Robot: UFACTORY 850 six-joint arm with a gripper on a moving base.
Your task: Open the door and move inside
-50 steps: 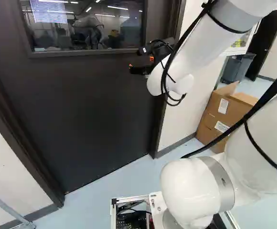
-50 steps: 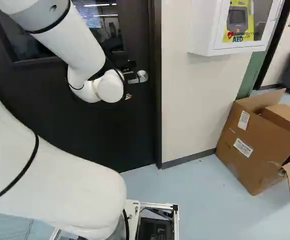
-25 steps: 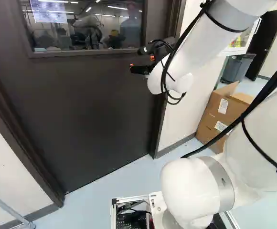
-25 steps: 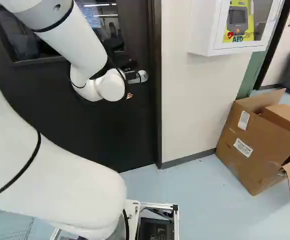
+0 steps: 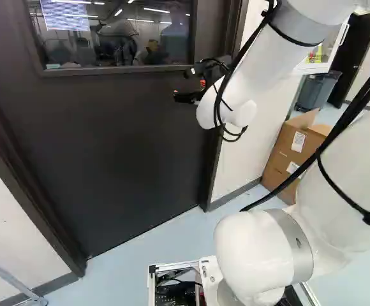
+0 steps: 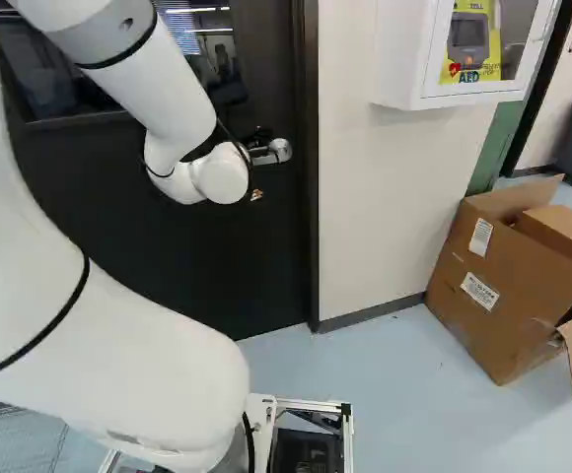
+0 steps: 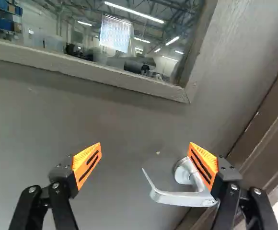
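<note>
Fingers (image 7: 87, 164): spread, as suits straddling the lever (image 7: 177, 197)
Lever: near one pad (image 7: 208, 162), contact unclear
Door (image 7: 110, 124): shut, needing that lever turned

The arm (image 5: 258, 73) has apparently edged (only slightly) toward the door (image 5: 121, 146).

a white cabinet (image 6: 397, 49) hangs on the cream wall (image 6: 385, 217); an open cardboard box (image 6: 513, 286) sits on the pale blue floor (image 6: 394, 394). bright ceiling lights (image 7: 134, 12) show in the window (image 7: 148, 62).

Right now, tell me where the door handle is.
In the wrist view, the door handle is ahead of the open gripper, by the orange pad nearer the door frame.
</note>
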